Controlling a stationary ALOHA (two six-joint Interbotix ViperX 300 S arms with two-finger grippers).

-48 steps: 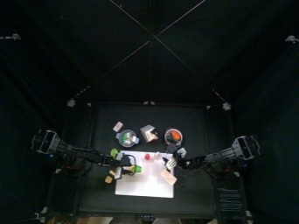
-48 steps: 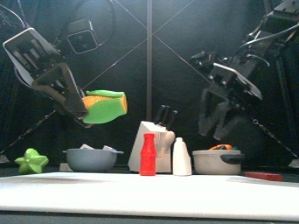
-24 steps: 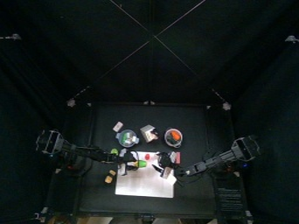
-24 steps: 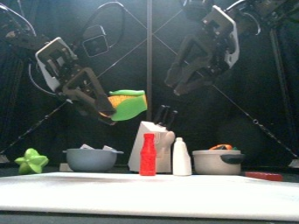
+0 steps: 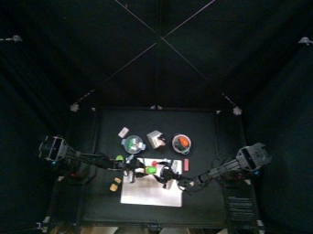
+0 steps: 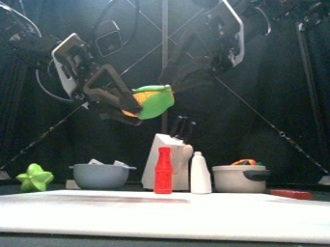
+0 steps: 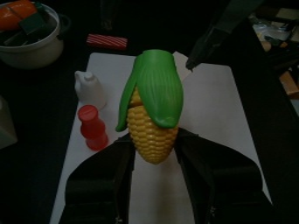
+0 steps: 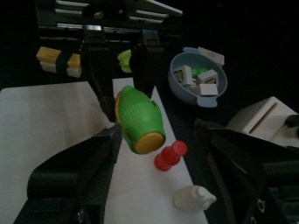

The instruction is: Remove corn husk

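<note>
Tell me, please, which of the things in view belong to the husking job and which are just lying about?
Belongs to the job:
corn, held up over the table by the left gripper
green husk on the cob
right gripper, open nearby

Lying about:
red bottle
white bottle
grey bowl
green star
pot

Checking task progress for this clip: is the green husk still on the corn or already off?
Still on. In the left wrist view the green husk covers the upper part of the corn, which the left gripper holds above the table.
</note>
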